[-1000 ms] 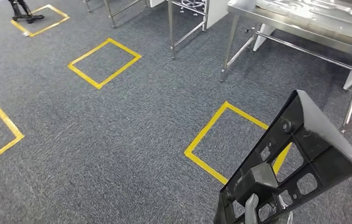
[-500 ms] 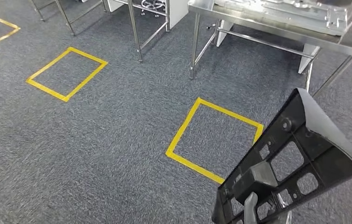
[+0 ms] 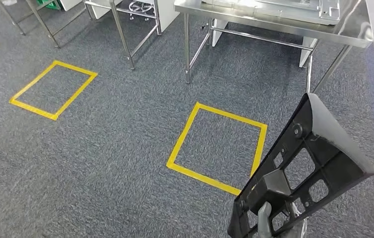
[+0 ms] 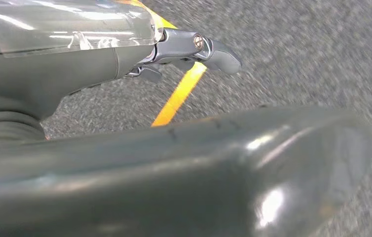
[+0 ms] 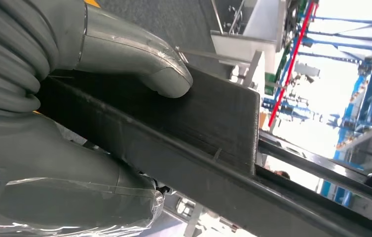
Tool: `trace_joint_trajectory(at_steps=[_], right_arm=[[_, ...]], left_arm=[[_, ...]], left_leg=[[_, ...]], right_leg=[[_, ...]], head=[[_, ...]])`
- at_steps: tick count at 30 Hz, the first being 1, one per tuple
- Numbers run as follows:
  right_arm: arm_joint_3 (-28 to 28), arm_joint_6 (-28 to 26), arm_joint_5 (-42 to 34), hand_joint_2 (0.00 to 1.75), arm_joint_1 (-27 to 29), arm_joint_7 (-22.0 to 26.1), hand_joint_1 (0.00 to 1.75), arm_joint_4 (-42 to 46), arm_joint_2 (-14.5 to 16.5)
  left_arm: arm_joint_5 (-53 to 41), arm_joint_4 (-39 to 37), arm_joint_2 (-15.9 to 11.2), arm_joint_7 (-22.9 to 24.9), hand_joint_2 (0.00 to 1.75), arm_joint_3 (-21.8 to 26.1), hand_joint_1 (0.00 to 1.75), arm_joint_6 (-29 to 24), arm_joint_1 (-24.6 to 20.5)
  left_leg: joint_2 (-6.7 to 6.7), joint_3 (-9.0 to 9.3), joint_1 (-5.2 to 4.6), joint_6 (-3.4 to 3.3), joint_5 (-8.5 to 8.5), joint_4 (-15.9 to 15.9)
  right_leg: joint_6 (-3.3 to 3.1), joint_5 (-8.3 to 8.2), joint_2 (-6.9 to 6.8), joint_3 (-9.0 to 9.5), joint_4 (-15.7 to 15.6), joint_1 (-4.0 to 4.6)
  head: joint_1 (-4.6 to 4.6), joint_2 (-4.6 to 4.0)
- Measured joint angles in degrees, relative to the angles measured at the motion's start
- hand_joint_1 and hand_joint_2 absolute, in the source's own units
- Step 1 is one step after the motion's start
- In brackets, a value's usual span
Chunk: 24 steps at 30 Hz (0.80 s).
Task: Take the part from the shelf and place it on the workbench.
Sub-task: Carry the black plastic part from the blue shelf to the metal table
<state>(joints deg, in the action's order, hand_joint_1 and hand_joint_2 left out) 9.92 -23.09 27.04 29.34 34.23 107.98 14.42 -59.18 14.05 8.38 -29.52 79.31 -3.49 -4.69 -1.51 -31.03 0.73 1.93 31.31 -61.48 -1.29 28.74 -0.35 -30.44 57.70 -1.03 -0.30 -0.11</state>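
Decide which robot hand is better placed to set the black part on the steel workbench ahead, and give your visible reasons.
The right robot hand: its thumb presses on the black part it holds, on the side where the workbench stands. The left robot hand grips nothing.

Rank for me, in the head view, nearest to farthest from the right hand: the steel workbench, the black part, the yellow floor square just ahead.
1. black part: held in the right hand.
2. yellow floor square: on the carpet, ahead and to the left.
3. steel workbench: beyond the square, at the top.
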Motion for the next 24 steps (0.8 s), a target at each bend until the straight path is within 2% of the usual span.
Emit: trace_joint_trajectory(at_steps=[2,3,4,5,7,8,9,10,12,14,15,16,18,19,20,21,23,24], right_arm=[[0.0,-0.3,0.1,1.75,-0.7,0.0,1.75,-0.5,0.0],[0.0,-0.4,0.2,1.75,-0.9,0.0,1.75,-0.7,-0.1],[0.0,-0.6,0.3,1.75,-1.2,0.0,1.75,-0.9,-0.1],[0.1,-0.6,0.3,1.75,-1.3,-0.1,1.75,-1.1,-0.2],[0.2,-0.8,0.5,1.75,-1.6,-0.4,1.75,-1.3,-0.3],[0.4,-0.8,0.6,1.75,-1.7,-0.6,1.75,-1.3,-0.4],[0.6,-0.8,0.7,1.75,-1.9,-0.8,1.75,-1.4,-0.4],[0.7,-0.8,0.7,1.75,-2.0,-1.0,1.75,-1.4,-0.5],[0.9,-0.9,0.7,1.75,-2.2,-1.4,1.75,-1.5,-0.6],[1.0,-1.1,0.8,1.75,-2.2,-2.2,1.75,-1.5,-0.7],[1.0,-1.2,0.8,1.75,-2.3,-2.6,1.75,-1.6,-0.8],[1.0,-1.3,0.8,1.75,-2.5,-3.0,1.75,-1.7,-0.9],[1.0,-1.6,0.7,1.75,-2.6,-3.6,1.75,-1.9,-1.1],[1.0,-1.7,0.6,1.75,-2.6,-3.9,1.75,-2.0,-1.2],[1.0,-1.7,0.5,1.75,-2.6,-4.0,1.75,-2.2,-1.4],[1.0,-1.8,0.4,1.75,-2.6,-4.2,1.75,-2.3,-1.5],[1.0,-1.8,0.2,1.75,-2.6,-4.2,1.75,-2.6,-1.6],[1.0,-1.7,0.2,1.75,-2.7,-4.3,1.75,-2.7,-1.7]], left_arm=[[-0.1,0.0,-0.1,0.1,0.00,0.0,0.00,0.0,0.0],[-0.1,0.0,-0.1,0.1,0.00,0.0,0.00,0.0,0.1],[-0.2,0.0,-0.2,0.1,0.00,0.0,0.00,0.0,0.2],[-0.2,0.0,-0.2,0.1,0.00,0.0,0.00,0.0,0.2],[-0.2,0.0,-0.4,0.0,0.00,0.0,0.00,0.0,0.2],[-0.3,0.0,-0.6,0.0,0.00,0.0,0.00,0.0,0.2],[-0.4,0.0,-0.7,-0.1,0.00,0.0,0.00,0.0,0.2],[-0.4,0.0,-0.9,-0.1,0.00,0.0,0.00,0.0,0.1],[-0.5,0.0,-1.0,-0.1,0.00,0.0,0.00,0.1,0.0],[-0.6,0.0,-1.0,-0.2,0.00,0.0,0.00,0.1,0.1],[-0.7,0.0,-1.0,-0.2,0.00,0.0,0.00,0.1,0.0],[-0.7,0.0,-1.0,-0.3,0.00,0.0,0.00,0.1,0.0],[-0.6,0.0,-1.0,-0.2,0.00,0.0,0.00,0.1,-0.1],[-0.6,0.0,-1.0,-0.2,0.00,0.0,0.00,0.1,0.0],[-0.6,0.0,-1.0,-0.2,0.00,0.0,0.00,0.1,0.0],[-0.6,0.0,-1.0,-0.1,0.00,0.0,0.00,0.1,0.1],[-0.6,0.0,-1.0,0.0,0.00,0.0,0.00,0.1,0.2],[-0.6,0.0,-1.0,0.0,0.00,0.0,0.00,0.1,0.2]], left_leg=[[0.78,-4.60,0.02,0.20,3.17,-8.3],[0.91,-6.84,0.02,0.23,3.85,-11.7],[0.97,-8.28,0.01,0.18,3.34,-13.3],[0.98,-8.60,-0.01,0.04,1.66,-12.5],[1.15,-6.50,-0.17,-0.65,-3.66,-5.6],[1.30,-5.15,-0.33,-1.08,-5.41,-2.1],[1.40,-4.04,-0.50,-1.48,-6.24,0.5],[1.50,-3.50,-0.67,-1.76,-6.14,1.7],[1.49,-3.02,-0.69,-2.21,-5.38,2.7],[1.55,-1.64,-0.33,-2.77,-5.08,3.9],[1.57,-0.71,-0.14,-3.02,-4.93,4.5],[1.53,0.14,-0.07,-3.21,-4.72,5.0],[1.51,1.04,-0.07,-3.37,-4.14,5.4],[1.51,1.47,-0.06,-3.31,-3.72,5.4],[1.51,1.93,-0.04,-3.21,-3.29,5.4],[1.52,2.63,-0.01,-3.04,-2.73,5.4],[1.49,4.09,0.07,-2.53,-1.54,5.4],[1.49,4.74,0.06,-2.16,-0.91,5.3]], right_leg=[[-0.50,0.48,0.25,0.55,0.0,0.16],[-0.62,0.80,0.48,0.91,0.0,0.26],[-0.65,1.19,0.77,1.38,0.0,0.34],[-0.62,1.61,1.05,1.95,0.0,0.40],[-0.47,2.67,1.50,3.38,0.0,0.47],[-0.25,3.19,1.68,3.91,0.0,0.57],[0.05,3.61,1.84,4.21,0.0,0.60],[0.36,3.88,1.94,4.31,-0.1,0.58],[1.15,3.72,1.98,4.49,-0.1,0.60],[1.86,3.37,1.68,4.36,1.5,0.63],[2.12,3.69,1.44,3.46,3.4,0.61],[2.38,4.55,1.21,1.71,6.3,0.51],[2.82,7.25,0.96,-3.13,12.7,0.31],[3.04,8.11,0.93,-5.53,15.1,0.18],[3.18,8.11,0.90,-7.12,16.2,0.08],[3.33,6.70,0.81,-7.96,15.4,-0.06],[3.31,0.70,0.40,-6.72,8.8,-0.30],[3.15,-1.39,0.08,-5.89,5.3,-0.27]], head=[[-0.13,-0.01],[-0.12,-0.01],[-0.13,-0.01],[-0.13,0.00],[-0.12,0.00],[-0.06,0.00],[-0.04,0.00],[0.01,0.00],[0.01,0.00],[0.10,0.00],[0.21,0.00],[0.32,0.00],[0.46,0.00],[0.46,0.00],[0.47,0.00],[0.48,0.00],[0.51,0.00],[0.51,0.00]])
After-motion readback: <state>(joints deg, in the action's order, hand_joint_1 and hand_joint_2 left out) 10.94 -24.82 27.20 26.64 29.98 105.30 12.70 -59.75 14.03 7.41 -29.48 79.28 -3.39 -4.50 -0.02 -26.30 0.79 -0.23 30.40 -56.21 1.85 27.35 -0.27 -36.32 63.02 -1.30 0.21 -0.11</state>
